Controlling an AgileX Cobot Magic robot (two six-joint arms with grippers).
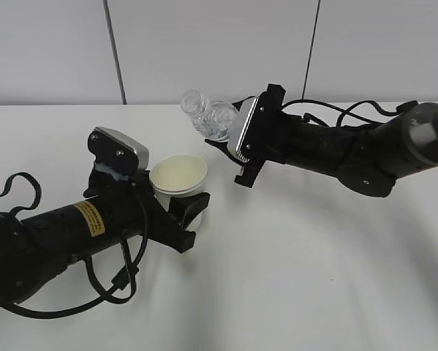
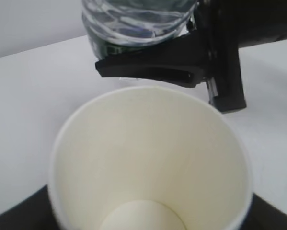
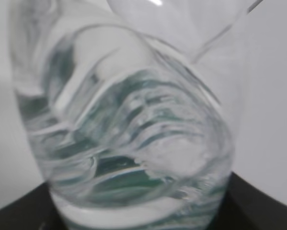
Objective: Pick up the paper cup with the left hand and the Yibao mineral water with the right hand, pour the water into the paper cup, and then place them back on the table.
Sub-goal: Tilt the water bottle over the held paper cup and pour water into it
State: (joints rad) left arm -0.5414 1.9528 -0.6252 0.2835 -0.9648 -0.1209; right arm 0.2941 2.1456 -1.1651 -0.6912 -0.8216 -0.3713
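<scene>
Above a white surface (image 1: 299, 256), the left claw (image 1: 191, 213) grips a white paper cup (image 1: 178, 178) by its wall, mouth up and cream inside showing. The right claw (image 1: 229, 150) clamps a clear water bottle (image 1: 209, 117), lifted off the surface and tilted, its open neck pointing up and to the left. The bottle hangs just behind the cup, near its rim but apart from it. In the left wrist view the bottle's body (image 2: 133, 21) and a black finger (image 2: 157, 64) fill the frame above the cup (image 2: 148, 158).
</scene>
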